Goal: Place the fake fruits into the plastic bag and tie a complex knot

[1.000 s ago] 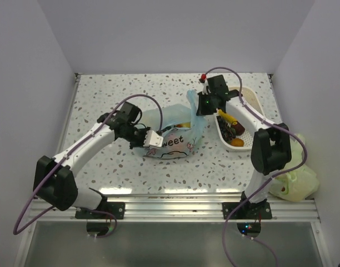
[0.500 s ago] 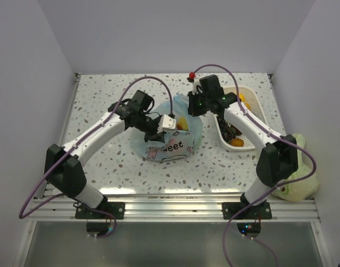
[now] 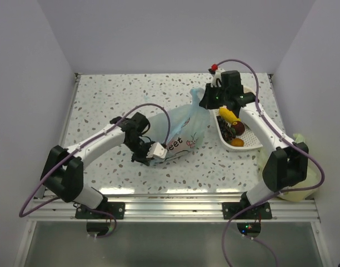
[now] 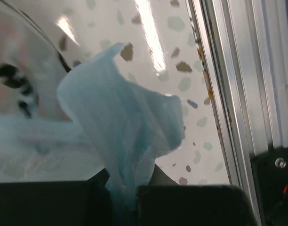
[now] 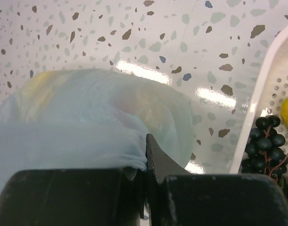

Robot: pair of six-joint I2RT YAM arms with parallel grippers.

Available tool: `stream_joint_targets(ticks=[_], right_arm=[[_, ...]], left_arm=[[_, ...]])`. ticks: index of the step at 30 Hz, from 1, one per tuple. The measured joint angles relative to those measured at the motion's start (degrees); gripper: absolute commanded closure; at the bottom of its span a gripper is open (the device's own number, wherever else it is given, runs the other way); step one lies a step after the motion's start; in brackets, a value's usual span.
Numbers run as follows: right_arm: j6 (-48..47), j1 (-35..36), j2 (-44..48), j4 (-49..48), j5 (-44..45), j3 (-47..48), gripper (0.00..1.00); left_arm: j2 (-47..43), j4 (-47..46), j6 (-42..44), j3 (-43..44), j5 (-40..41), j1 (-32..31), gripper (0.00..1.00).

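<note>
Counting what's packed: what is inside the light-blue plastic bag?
Through the plastic bag, blurred yellow and orange shapes show, probably fake fruits; the film hides their kind and number.

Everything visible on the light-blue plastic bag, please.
The thin translucent light-blue plastic bag lies crinkled on the speckled table. It is stretched diagonally between the left gripper, shut on its near-left strip, and the right gripper, shut on its far-right strip. Black lettering and small pink prints show on its side. In the right wrist view, faint yellow and orange shapes show through its wall.
</note>
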State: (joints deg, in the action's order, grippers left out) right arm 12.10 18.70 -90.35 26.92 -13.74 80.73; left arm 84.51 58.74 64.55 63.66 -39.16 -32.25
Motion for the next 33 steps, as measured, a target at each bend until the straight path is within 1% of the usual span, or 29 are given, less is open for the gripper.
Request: stream_joint_targets(ticks=[3, 8, 10, 14, 15, 16, 18, 19, 20, 21, 22, 25, 28, 30, 31, 33], right_arm=[[2.25, -1.20, -1.29, -0.22, -1.62, -0.07, 1.00], [4.37, -0.72, -4.63, -0.44, -2.49, -0.66, 1.00], [4.76, -1.09, -5.18, -0.81, -2.54, -0.90, 1.00], [5.07, -1.92, -5.18, -2.05, -4.59, -1.27, 1.00], [5.05, -2.16, -5.18, -2.58, -6.23, -1.36, 0.84], [5.22, -2.29, -5.18, -2.80, -7.48, -1.36, 0.74], [4.44, -2.47, -5.18, -3.23, -10.97, -1.36, 0.51], [3.45, -2.49, -5.18, -3.23, -12.50, -1.36, 0.28], [2.51, -2.56, -5.16, -3.21, -14.05, -1.36, 0.20], [0.46, -2.82, -5.07, -3.28, -15.58, -1.49, 0.15], [-1.31, -3.04, -4.79, -3.45, -16.92, -1.86, 0.08], [-7.74, -5.03, -1.90, -5.81, -21.22, -5.99, 0.05], [-16.90, -9.53, 1.68, -6.27, -27.32, -9.84, 0.04], [-23.54, -12.22, 2.82, -6.88, -30.93, -10.80, 0.03], [-25.94, -12.96, 2.99, -7.10, -32.09, -10.84, 0.01], [-31.15, -13.49, 2.89, -8.41, -34.95, -10.86, 0.02]], left_arm=[[2.03, -0.94, 4.04, -5.55, 4.15, 0.02, 1.00], [2.27, -2.43, 7.52, -8.26, 8.11, -0.02, 1.00], [0.98, -2.67, 7.93, -8.41, 8.37, -0.02, 1.00], [-4.22, -1.68, 7.74, -7.89, 7.37, -0.02, 0.96], [-5.05, -1.01, 7.54, -7.15, 6.78, -0.02, 0.96], [-5.51, -0.66, 7.50, -6.47, 6.16, -0.02, 0.96], [-5.92, -0.11, 7.04, -4.68, 4.79, -0.02, 0.96], [-5.92, 0.09, 6.99, -3.93, 4.22, -0.02, 0.96], [-5.90, 0.24, 6.97, -3.41, 3.74, -0.02, 0.97], [-5.90, 0.52, 6.99, -3.08, 3.34, -0.02, 0.96], [-5.90, 0.68, 6.99, -2.95, 3.08, -0.02, 0.97], [-5.88, 1.22, 6.99, -2.95, 2.71, -0.02, 0.97], [-5.88, 1.79, 6.99, -2.95, 2.29, -0.02, 0.97], [-5.88, 2.01, 7.02, -2.95, 2.08, -0.02, 0.97], [-5.88, 2.08, 7.02, -2.95, 2.08, -0.02, 0.97], [-5.88, 2.19, 7.04, -2.95, 2.01, -0.02, 0.97]])
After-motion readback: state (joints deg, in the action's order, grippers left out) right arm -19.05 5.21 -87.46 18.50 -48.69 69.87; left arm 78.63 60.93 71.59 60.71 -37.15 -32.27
